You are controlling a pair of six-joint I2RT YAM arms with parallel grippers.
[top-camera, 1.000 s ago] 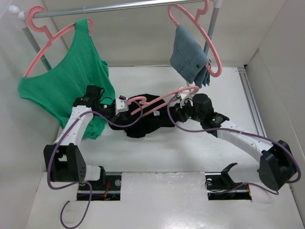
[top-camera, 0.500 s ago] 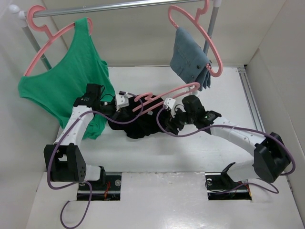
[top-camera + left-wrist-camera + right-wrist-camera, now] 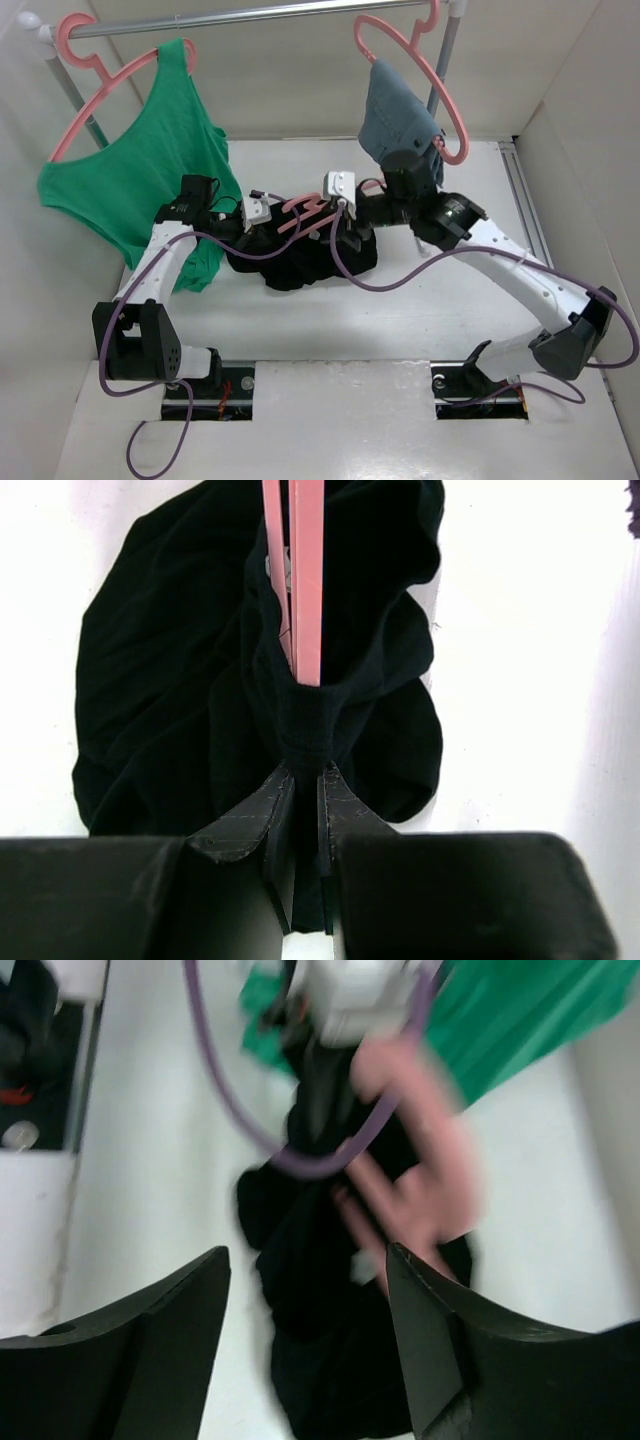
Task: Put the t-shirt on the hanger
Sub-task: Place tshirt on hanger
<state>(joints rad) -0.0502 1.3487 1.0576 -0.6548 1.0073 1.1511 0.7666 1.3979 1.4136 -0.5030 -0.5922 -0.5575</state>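
Surface: white table (image 3: 300,330), clothes rail (image 3: 250,15) behind.
Left gripper (image 3: 305,790): clenched on t-shirt (image 3: 160,680) cloth at hanger (image 3: 306,580) end.
Right gripper (image 3: 305,1250): spread, holding nothing.
Risk: a loosened left grip may let the cloth slide off.

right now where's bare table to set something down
Bare: the near strip of table between t-shirt and arm bases, and the back right corner beside the denim garment. Crowded: centre, where hanger and both arms meet.

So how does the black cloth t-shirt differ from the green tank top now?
The black cloth t-shirt lies bunched on the white table; the green tank top hangs spread from the metal rail. The left gripper is shut on the t-shirt; no gripper holds the tank top. Both are cloth tops.
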